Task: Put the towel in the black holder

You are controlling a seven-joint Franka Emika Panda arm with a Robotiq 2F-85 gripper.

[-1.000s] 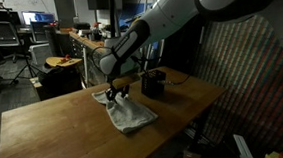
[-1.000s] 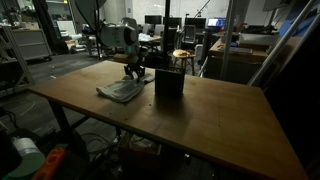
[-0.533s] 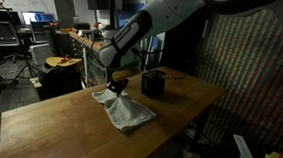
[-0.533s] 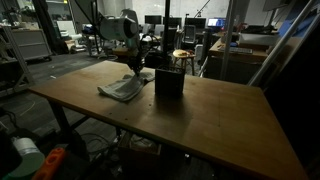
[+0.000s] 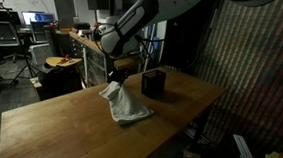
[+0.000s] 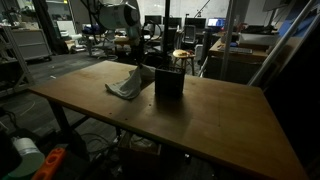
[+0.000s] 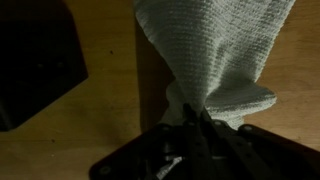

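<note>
1. Two jaws are closed on a gathered pinch of the towel (image 7: pixel 215 50). In the wrist view the cloth narrows to a tight bunch where it enters them.
2. Towel position: the gripped end is raised above the surface (image 5: pixel 55 130). The lower part drapes down and rests in a loose heap on the wood, as both exterior views show.
3. Towel appearance: pale grey-white cloth with a fine, regular weave. It hangs as a cone from the grip and spreads into folds at the base.
4. Handling, as judged: light, soft and limp. It will not hold a shape and will sag and swing below the grip. The textured weave should hold in a pinch without slipping, and the cloth is not fragile.
5. Hold point, as judged: a pinch near one edge leaves a long trailing end that could catch on a rim. A bunch nearer the middle would hang shorter.
6. Black holder (image 5: pixel 154 84): a dark, box-like container standing upright just right of the towel. The two do not touch.
7. Arm (image 5: pixel 137 19): it reaches in from the far right, above both items.
</note>
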